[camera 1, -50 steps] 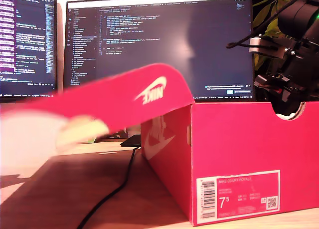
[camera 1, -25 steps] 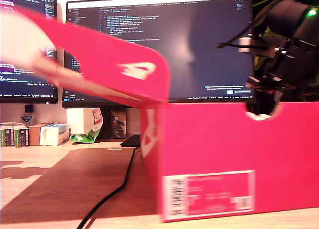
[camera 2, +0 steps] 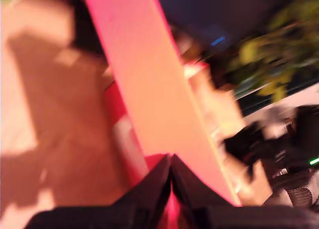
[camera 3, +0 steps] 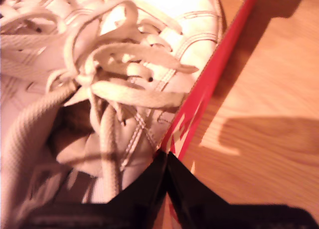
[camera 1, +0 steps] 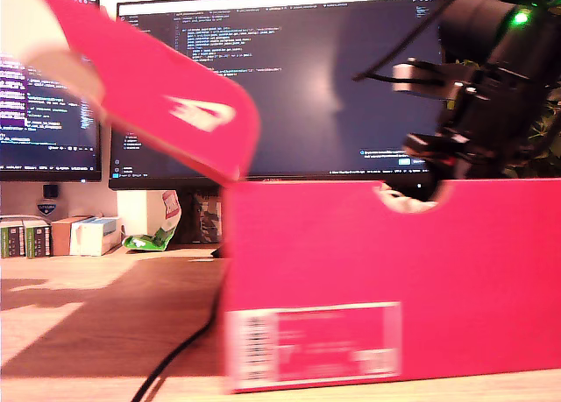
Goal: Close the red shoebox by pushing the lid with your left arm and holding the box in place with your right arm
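Two monitors (camera 1: 280, 78) back one shoebox (camera 1: 394, 279); both gripper jaws pinch its cardboard.

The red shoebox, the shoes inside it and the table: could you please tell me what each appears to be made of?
The red shoebox looks like matte printed cardboard: thin flat walls, a cut notch and a stuck-on paper label. The shoes seem to be white leather or a synthetic look-alike, smooth with stitched seams, laced with flat woven fabric laces. The table looks like wood or wood-grain laminate; the streaked grain fits either.
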